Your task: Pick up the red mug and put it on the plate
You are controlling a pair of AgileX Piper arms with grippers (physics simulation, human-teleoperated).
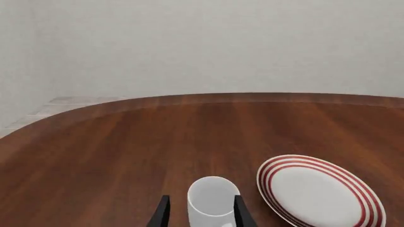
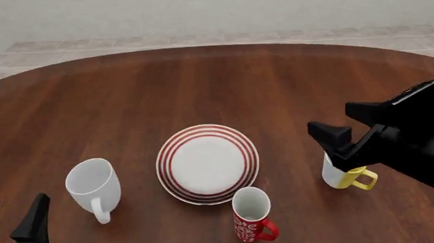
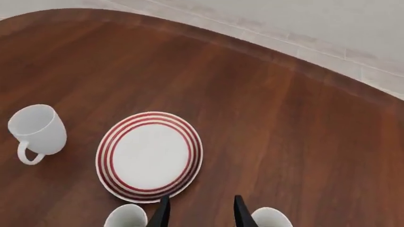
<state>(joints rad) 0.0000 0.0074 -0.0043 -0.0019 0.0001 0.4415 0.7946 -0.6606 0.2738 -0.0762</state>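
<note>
Both arms are matte black and blocky; the right gripper (image 2: 334, 144) ends in wedge-shaped jaws.

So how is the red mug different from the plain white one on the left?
The red mug is tall, narrow and red with a white swirl pattern; the white mug is wider and plain. The red mug stands just in front of the plate, close to its rim, while the white mug sits apart to the plate's left. Both are upright, empty, with handles.
</note>
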